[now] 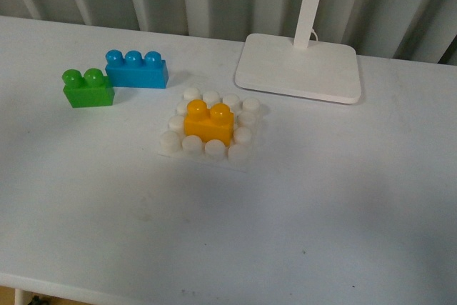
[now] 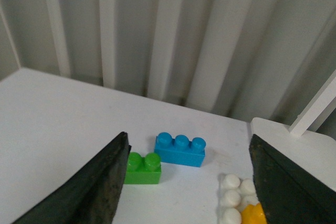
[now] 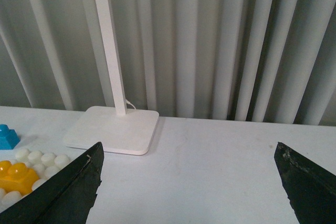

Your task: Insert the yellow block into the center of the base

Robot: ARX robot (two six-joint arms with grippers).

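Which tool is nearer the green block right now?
Left. The left tool, wide open, hangs over the table with the green block just ahead, beside one finger. The right tool faces the lamp foot; no green block there.

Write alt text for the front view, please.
A yellow block sits in the middle of a white studded base on a white table. A green brick and a blue brick touch at back left, a white lamp foot stands behind, and no arms show.

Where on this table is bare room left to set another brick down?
Bare: the whole near half of the table in front of the base, and right of it below the lamp foot. Crowded: the back left, where the green brick touches the blue brick.
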